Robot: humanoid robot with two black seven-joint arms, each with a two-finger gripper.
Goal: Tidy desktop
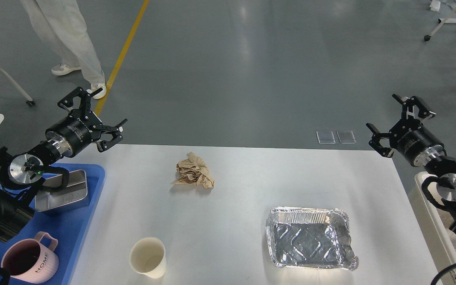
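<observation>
— Four containers on my feed, going left to right. How's your view?

— Same as yours. Start at the far left.

— Blue tray [89, 190] sits at the left edge of the desktop [251, 190]. On it, nearest me, a pink mug [30, 261] with "HOME" on its side; its inside looks dark, and I can't tell if anything is in it. Behind it a steel box [67, 194], partly hidden by my left arm, so its contents I can't make out.

— And the left gripper [97, 109]?

— Hanging above the desktop's far left corner, jaws spread wide, holding nothing.

— Next along?

— Paper cup [147, 257] standing upright near the front edge, looks empty. Further back, a crumpled brown paper [193, 171] lies alone on the white surface, well apart from the cup.

— Right side?

— Foil tray [311, 241], dented at its right front corner, nothing in it I can see. Right gripper [400, 118] is off the desktop's far right corner, over the floor, jaws wide, empty. A white bin [434, 221] edge shows just beside the desktop; its inside is partly in view, with clear plastic in it.
</observation>
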